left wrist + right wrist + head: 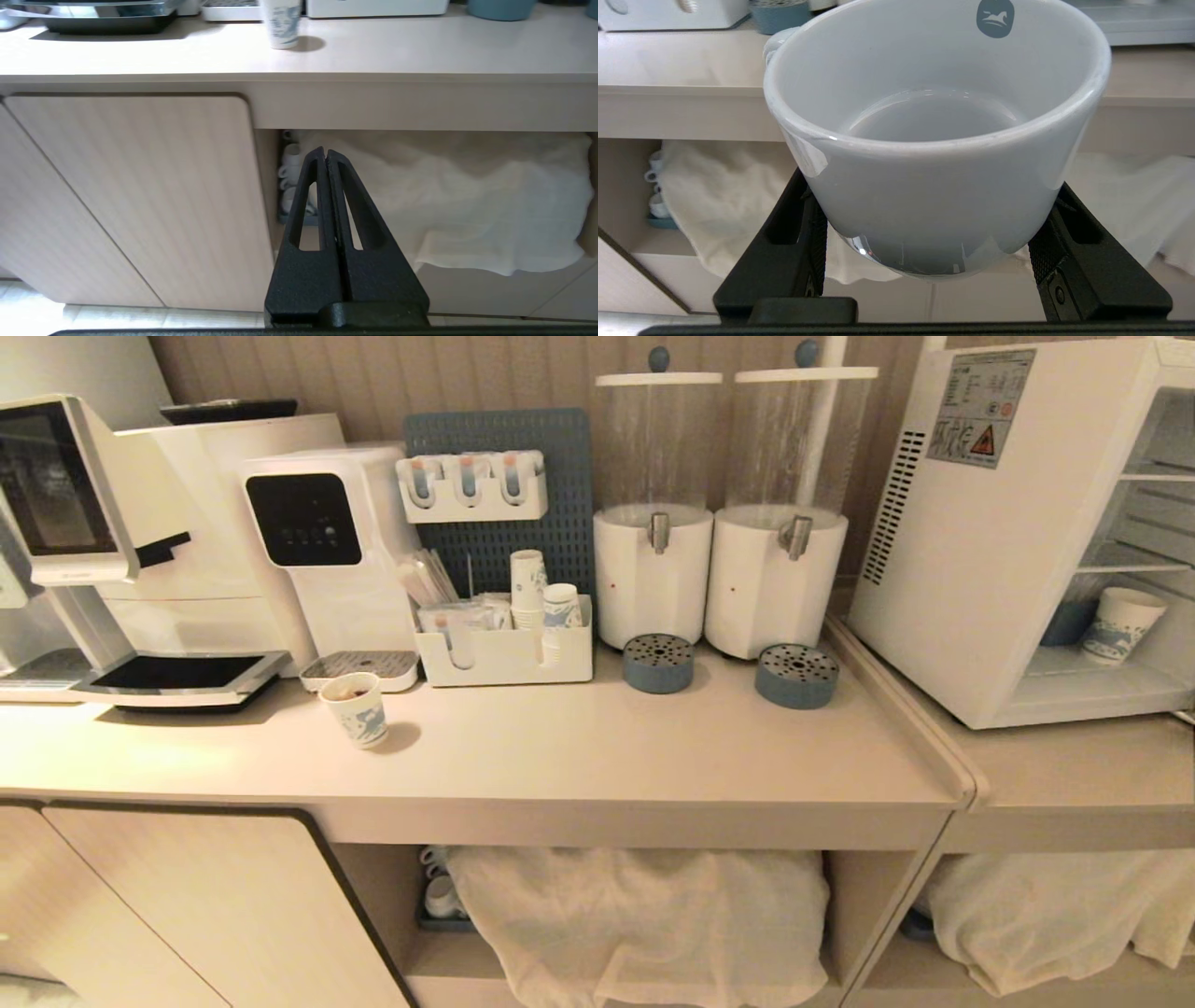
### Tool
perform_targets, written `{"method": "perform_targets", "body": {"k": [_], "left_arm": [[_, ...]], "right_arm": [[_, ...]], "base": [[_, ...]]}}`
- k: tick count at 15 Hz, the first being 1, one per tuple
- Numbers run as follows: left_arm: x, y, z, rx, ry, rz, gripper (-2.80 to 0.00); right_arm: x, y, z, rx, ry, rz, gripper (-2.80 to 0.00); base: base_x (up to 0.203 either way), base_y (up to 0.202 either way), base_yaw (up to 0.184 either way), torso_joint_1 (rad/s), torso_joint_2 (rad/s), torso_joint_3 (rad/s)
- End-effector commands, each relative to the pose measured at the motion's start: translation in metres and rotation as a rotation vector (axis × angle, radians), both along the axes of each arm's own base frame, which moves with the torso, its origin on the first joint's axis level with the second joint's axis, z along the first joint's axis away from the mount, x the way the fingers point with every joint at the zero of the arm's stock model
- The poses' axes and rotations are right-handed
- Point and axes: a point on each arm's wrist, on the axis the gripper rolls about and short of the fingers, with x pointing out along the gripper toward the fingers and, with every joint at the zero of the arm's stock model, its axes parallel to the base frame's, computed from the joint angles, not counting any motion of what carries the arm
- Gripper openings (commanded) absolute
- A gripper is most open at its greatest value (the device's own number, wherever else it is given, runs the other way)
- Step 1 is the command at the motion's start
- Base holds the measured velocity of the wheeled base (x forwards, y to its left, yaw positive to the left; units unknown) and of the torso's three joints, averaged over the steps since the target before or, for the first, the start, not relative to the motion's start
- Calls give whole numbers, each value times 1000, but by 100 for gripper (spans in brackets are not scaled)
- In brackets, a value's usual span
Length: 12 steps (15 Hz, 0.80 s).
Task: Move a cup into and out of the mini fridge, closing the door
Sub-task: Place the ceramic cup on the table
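White ceramic, glossy: the cup held between the two black fingers of the right gripper, clamped on the lower part of its wall, mouth toward the camera, nothing inside. On the inner wall a small grey-blue mark with a horse figure; a loop handle just visible at the far rim. Behind it the counter edge and, under the counter, a white cloth draped over an open shelf, with a few small white cups stacked beside it.

Left gripper with jaws pressed together, holding nothing, in front of the open shelf, below the level of the counter.

Neither arm seen from the head camera. At the right, on a lower counter section, the mini fridge, white, with vent slots and a warning sticker on its side. Interior open to view, wire shelves inside, and a paper cup with blue pattern on the bottom shelf, next to something blue. The door itself mostly out of the picture; cannot tell how far open.

On the main counter: another patterned paper cup standing alone near the front, a coffee machine, a water dispenser, an organiser box with stacked paper cups, and two beverage dispensers with white bases.
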Motion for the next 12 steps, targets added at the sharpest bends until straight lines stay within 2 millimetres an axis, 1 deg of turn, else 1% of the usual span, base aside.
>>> {"method": "perform_targets", "body": {"k": [1,9,11,12], "left_arm": [[0,0,0,0,1,1,-280],[0,0,0,0,1,1,-280],[0,0,0,0,1,1,-280],[0,0,0,0,3,1,-280]], "right_arm": [[0,0,0,0,-1,1,-280],[0,0,0,1,1,1,-280],[0,0,0,1,1,1,-280],[0,0,0,1,0,1,-280]], "base": [[0,192,1,0,2,-2],[0,192,-1,0,3,2],[0,151,4,0,6,1],[0,69,4,-5,13,2]]}}
